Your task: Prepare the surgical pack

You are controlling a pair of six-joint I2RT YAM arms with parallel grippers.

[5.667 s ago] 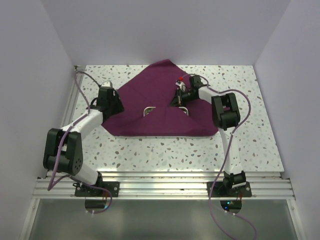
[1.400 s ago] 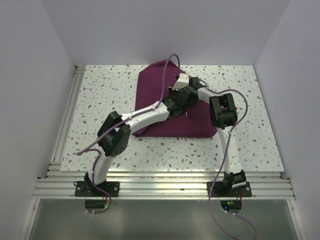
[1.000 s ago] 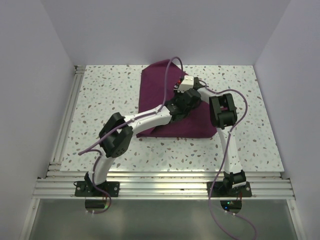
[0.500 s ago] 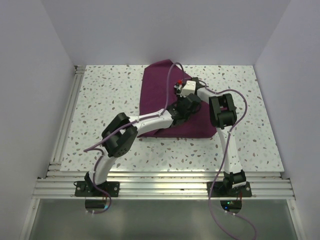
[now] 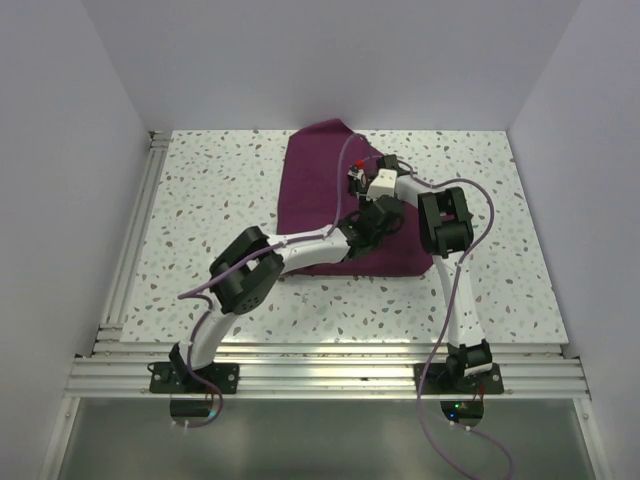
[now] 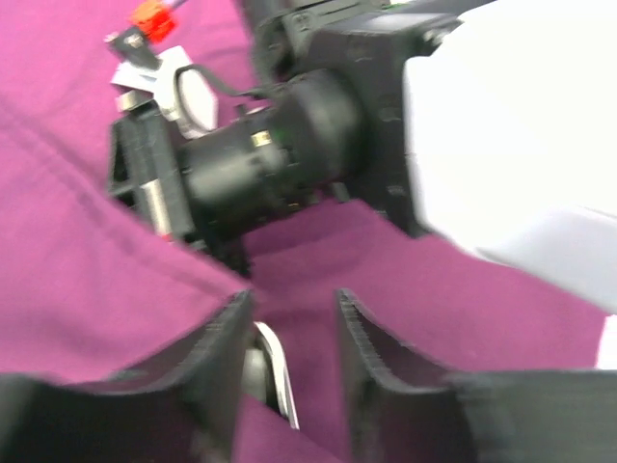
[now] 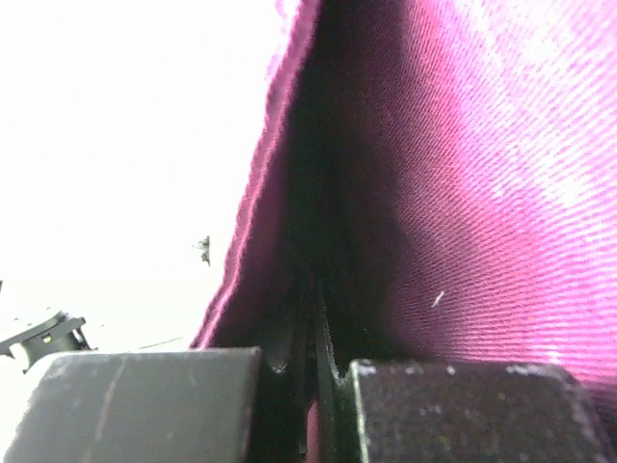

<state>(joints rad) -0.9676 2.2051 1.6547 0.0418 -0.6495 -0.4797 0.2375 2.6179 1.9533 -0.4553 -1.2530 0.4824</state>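
Note:
The surgical pack (image 5: 310, 190) is a purple-maroon cloth folded into a rough rectangle at the back centre of the table. My left arm stretches across it, and my left gripper (image 5: 368, 203) hovers low over the right half. In the left wrist view that gripper (image 6: 294, 318) is open over the cloth (image 6: 77, 251) with nothing between its jaws. A shiny steel tray edge (image 6: 273, 371) peeks out from a fold there. My right gripper (image 5: 357, 182) sits just beyond, shut (image 7: 313, 289) on a raised fold of the cloth (image 7: 482, 145).
The speckled table (image 5: 200, 200) is boxed in by white walls at the left, back and right. An aluminium rail (image 5: 135, 240) runs down its left edge. My right arm's elbow (image 5: 445, 220) stands over the cloth's right edge.
The cloth's left corner has been carried over to the right, making a narrower bundle. My left arm slid further right and its gripper has just opened, letting go of the cloth. The right gripper stayed put.

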